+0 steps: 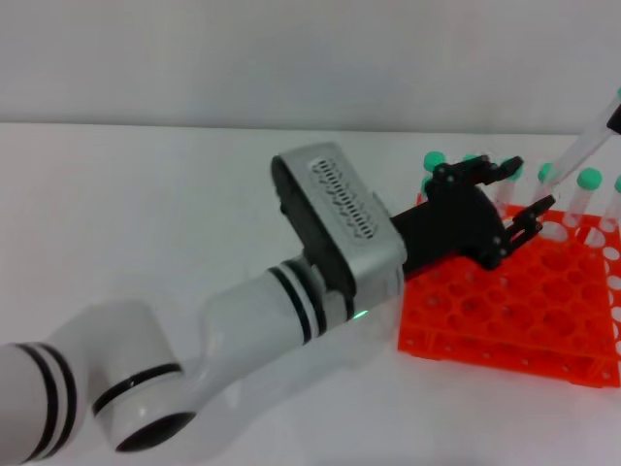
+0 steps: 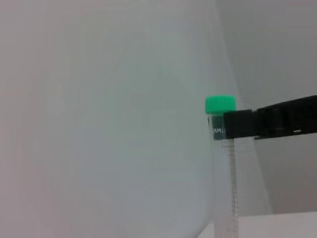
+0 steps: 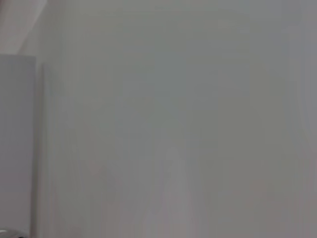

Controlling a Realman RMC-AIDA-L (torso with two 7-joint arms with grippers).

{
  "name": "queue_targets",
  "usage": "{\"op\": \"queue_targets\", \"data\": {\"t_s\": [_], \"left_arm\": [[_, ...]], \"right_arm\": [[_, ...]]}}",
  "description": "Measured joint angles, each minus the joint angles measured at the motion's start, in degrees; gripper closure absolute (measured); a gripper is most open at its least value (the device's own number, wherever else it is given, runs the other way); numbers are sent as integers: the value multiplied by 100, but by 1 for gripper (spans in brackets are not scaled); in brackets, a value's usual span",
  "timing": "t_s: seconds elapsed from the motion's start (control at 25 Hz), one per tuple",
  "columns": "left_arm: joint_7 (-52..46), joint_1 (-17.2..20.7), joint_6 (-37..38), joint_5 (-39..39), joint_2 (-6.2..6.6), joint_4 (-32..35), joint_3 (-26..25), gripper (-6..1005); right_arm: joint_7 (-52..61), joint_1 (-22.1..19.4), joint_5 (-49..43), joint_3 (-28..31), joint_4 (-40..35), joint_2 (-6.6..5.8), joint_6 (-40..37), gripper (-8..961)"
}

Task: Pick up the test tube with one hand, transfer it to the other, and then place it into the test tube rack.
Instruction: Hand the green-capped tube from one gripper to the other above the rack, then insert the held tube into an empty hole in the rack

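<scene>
The test tube (image 1: 585,148) is clear with a mint-green cap and hangs slanted above the far right of the orange-red test tube rack (image 1: 505,311). My right gripper (image 1: 615,117) shows only as a dark tip at the head view's right edge. In the left wrist view its black fingers (image 2: 267,124) are shut on the tube (image 2: 229,173) just under the cap. My left gripper (image 1: 524,191), on the silver-white banded arm, hovers over the rack's far side with its jaws open. The tube's lower end is close to its fingertips.
Several other green-capped tubes (image 1: 588,181) stand upright in the rack's far rows, one at its far left corner (image 1: 434,160). The left forearm (image 1: 330,243) crosses the white table from the lower left. The right wrist view shows only a plain pale surface.
</scene>
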Motion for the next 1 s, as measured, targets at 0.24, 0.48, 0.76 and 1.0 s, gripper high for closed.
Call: {"op": "queue_targets", "data": {"t_s": [0.24,0.48,0.76,1.0], "left_arm": [[81,132,65,7,-2,36,-82,455],[667,888,682,-59,6,150,-302,221],[1225,2385,1917,-106,47,238,-1181,132],[1068,3123,2296,-155,69,-356,-1909,115]], "right_arm": [[-31,-14,49,-3,0,19,-4,766],[-89,-97,160,62,-2,2,-202,766],[-147,-69,95,77,-5,17,-294,766],[-327,206,-305,36,-6,243,-411,765]]}}
